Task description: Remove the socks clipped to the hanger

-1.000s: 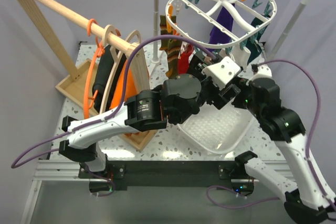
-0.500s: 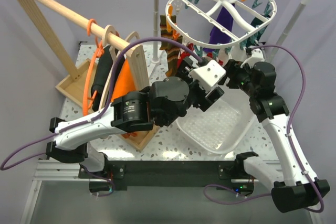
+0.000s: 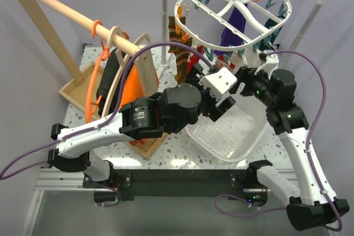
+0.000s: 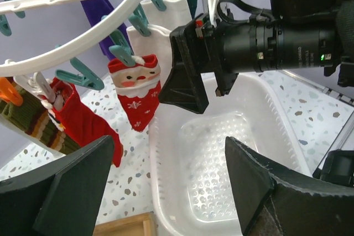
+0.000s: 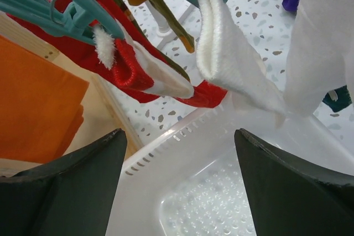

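The white oval hanger (image 3: 232, 15) hangs from a rail at the back, with orange and teal clips. A purple sock (image 3: 235, 23), a brown-striped sock (image 3: 178, 53), a red sock (image 3: 193, 63) and a dark green sock (image 3: 271, 48) hang from it. In the left wrist view a red Santa sock (image 4: 135, 89) and a white sock (image 4: 160, 31) hang on teal clips. My left gripper (image 4: 171, 186) is open and empty below the hanger's near rim (image 4: 83, 42). My right gripper (image 5: 180, 175) is open and empty just below the white sock (image 5: 232, 64) and a red sock (image 5: 133, 70).
A clear plastic basin (image 3: 227, 134) sits on the speckled table under both grippers. A wooden rack (image 3: 61, 9) at the left holds wooden and orange hangers with orange (image 3: 135, 89) and black cloths. The rail's white posts (image 3: 164, 15) stand at the back.
My right arm has risen and reached left, toward the hanging socks. My left wrist has shifted a little left and down. Both grippers stay open.
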`<act>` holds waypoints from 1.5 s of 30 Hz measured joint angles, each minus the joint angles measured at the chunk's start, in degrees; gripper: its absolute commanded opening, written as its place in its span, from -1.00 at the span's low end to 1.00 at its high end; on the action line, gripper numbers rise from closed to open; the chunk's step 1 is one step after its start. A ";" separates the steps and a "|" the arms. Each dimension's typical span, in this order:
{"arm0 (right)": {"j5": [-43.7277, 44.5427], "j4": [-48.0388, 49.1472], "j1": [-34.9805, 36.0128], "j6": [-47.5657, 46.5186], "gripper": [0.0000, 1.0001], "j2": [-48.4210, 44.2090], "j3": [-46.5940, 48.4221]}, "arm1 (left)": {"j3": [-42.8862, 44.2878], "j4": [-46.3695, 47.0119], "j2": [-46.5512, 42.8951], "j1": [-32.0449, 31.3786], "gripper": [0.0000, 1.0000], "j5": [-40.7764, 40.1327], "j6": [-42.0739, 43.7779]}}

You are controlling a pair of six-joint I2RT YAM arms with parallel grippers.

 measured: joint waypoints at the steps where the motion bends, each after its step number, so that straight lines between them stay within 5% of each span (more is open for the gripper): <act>1: -0.33 0.02 0.00 -0.39 0.66 -0.20 -0.09 | -0.39 0.02 -0.02 0.09 0.75 0.15 -0.07; 10: -2.29 2.99 0.00 -0.66 0.35 3.28 -0.22 | 0.59 -0.85 1.51 0.42 0.75 0.55 -0.81; 16: -3.45 4.94 0.00 -0.57 0.41 6.03 -0.22 | 0.59 -0.87 1.53 0.59 0.68 1.27 -2.21; 22: -5.09 10.62 0.00 -0.39 0.27 7.96 -1.07 | 0.57 -0.94 1.70 1.31 0.67 2.99 -3.65; 26: -6.86 14.36 0.00 1.57 -0.38 8.41 -3.39 | 0.39 -1.09 1.95 1.73 0.67 3.56 -4.63; 34: -10.73 12.11 0.00 6.88 -1.00 6.97 -1.77 | -6.71 0.83 0.04 2.54 0.69 3.72 -6.12; 45: -15.65 -0.28 0.02 13.77 -1.00 3.32 13.55 | -19.21 8.24 -6.29 3.39 0.94 3.82 -8.70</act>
